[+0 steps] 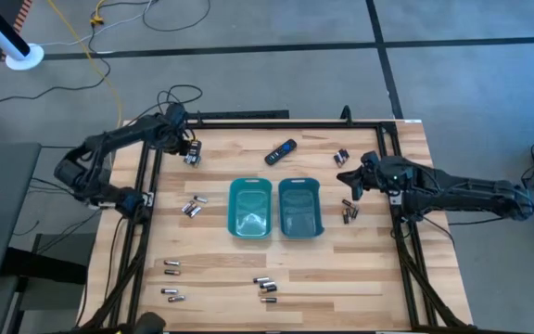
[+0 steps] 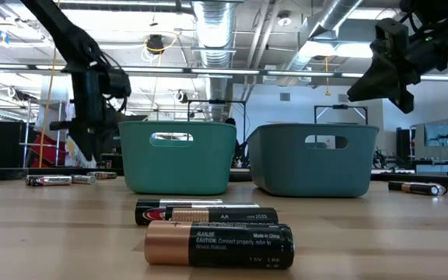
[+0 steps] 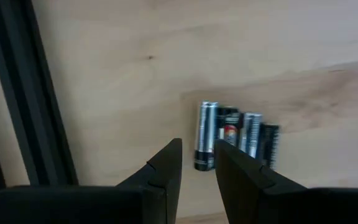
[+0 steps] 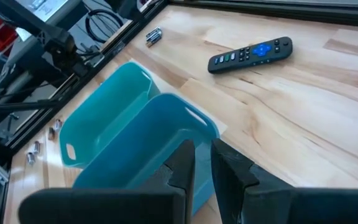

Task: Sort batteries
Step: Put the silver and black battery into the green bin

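Several batteries [image 3: 206,134] lie side by side on the wooden table near its far left corner. My left gripper [image 3: 197,149] hovers over them, pointing steeply down, open by a narrow gap with nothing between its fingers; the high view shows it as my left gripper [image 1: 191,148]. My right gripper [image 4: 202,152] hangs above the table right of the two teal trays [image 1: 250,206] [image 1: 299,206], open by a narrow gap, with nothing seen in it. More batteries lie in small groups [image 1: 191,207] [image 1: 349,211] [image 1: 341,156] [image 1: 265,283].
A black remote [image 1: 281,150] with a blue button lies beyond the trays. Black frame rails [image 1: 142,213] [image 1: 401,232] run along the table's left and right sides. More batteries lie near the front left [image 1: 171,266] [image 1: 172,295]. Bare wood shows in front of the trays.
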Controlling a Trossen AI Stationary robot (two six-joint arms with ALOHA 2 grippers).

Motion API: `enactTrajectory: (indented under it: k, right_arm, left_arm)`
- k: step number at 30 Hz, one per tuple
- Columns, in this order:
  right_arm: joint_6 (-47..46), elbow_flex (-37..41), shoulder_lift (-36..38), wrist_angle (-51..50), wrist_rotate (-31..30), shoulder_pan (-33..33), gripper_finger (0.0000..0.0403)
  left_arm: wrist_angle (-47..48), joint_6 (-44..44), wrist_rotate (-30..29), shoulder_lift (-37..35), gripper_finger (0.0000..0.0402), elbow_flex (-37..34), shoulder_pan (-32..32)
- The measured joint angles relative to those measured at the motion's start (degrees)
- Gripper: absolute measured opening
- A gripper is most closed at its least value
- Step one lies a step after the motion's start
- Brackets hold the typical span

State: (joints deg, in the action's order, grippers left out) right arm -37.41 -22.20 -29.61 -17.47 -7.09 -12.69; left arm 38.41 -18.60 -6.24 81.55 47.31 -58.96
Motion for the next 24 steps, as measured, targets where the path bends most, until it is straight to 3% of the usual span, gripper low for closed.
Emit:
enactTrajectory:
  k: [9, 24]
  right_arm:
    - [-0.7, 0.0, 0.0, -0.1, 0.0, -1.0, 0.0071]
    - [-0.7, 0.0, 0.0, -0.1, 0.0, -1.0, 0.0071]
  left_arm:
    - [-3.6, 1.5, 0.0, 3.8, 0.0088, 0.7, -0.5]
    - [-3.3, 1.5, 0.0, 3.9, 0.0088, 0.8, -0.8]
